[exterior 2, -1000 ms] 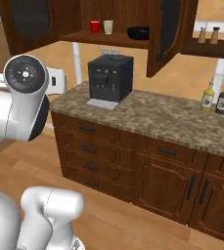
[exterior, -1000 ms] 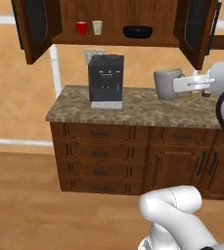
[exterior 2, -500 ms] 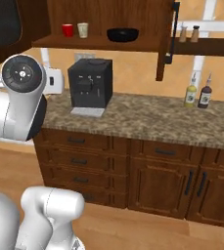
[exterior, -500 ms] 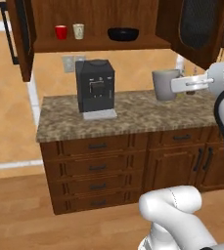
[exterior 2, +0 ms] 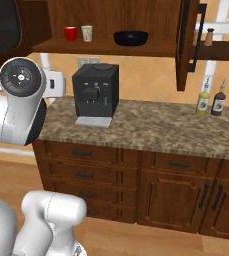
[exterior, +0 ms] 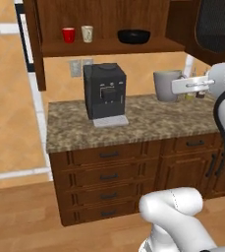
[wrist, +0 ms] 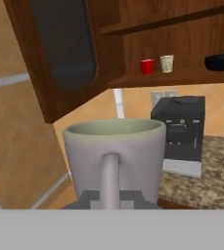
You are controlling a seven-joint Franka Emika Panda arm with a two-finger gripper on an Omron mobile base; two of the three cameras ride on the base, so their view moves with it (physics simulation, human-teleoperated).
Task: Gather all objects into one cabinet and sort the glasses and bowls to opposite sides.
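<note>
Base drove; whole view shifted, cabinet [exterior: 104,47] moved to frame centre. My jaws gripped grey mug [exterior: 167,85] by handle, carried above table [exterior: 133,123]; shelving remained.

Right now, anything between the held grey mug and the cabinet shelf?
Nothing visible. The grey mug is held above the counter, right of the coffee machine. The cabinet is open, with shelf room beside the cream mug.
</note>
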